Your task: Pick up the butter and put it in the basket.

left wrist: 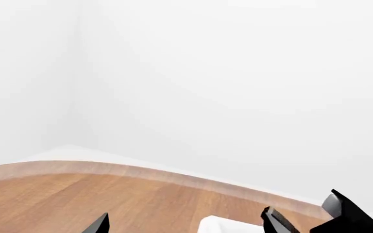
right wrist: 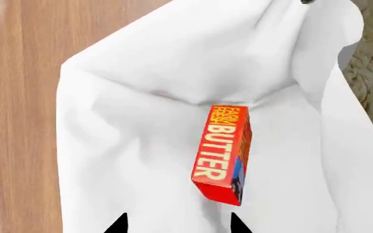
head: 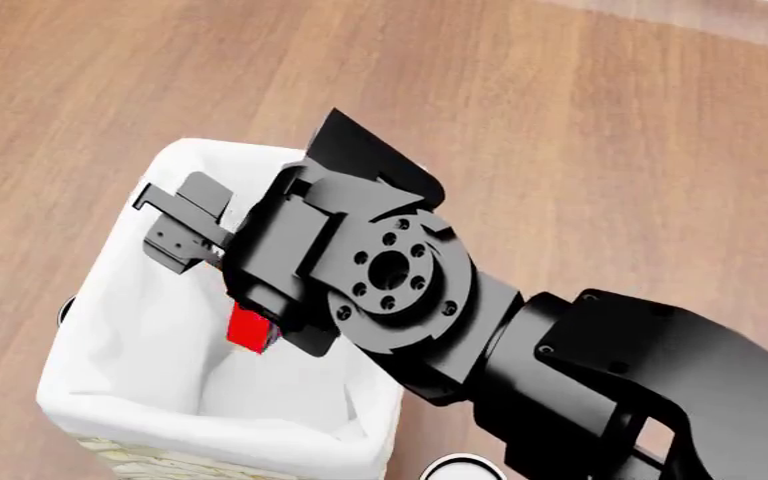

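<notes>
The butter (right wrist: 222, 153), a slim red-orange box with pale yellow "BUTTER" lettering, is inside the basket (right wrist: 141, 97), tilted against the white cloth liner. My right gripper (right wrist: 178, 224) is open just above it; its two black fingertips (right wrist: 118, 224) stand apart and touch nothing. In the head view the right arm reaches over the basket (head: 211, 420), the gripper (head: 217, 265) points down into it, and a red corner of the butter (head: 251, 328) shows below the wrist. My left gripper (left wrist: 186, 224) is open and empty over the wooden table.
The wooden table (head: 598, 150) lies all round the basket; its curved edge (left wrist: 141, 170) meets white walls. A white corner (left wrist: 228, 225) shows between the left fingertips, with a black part (left wrist: 355, 216) beside it. The basket's woven wall (right wrist: 368, 73) shows outside the liner.
</notes>
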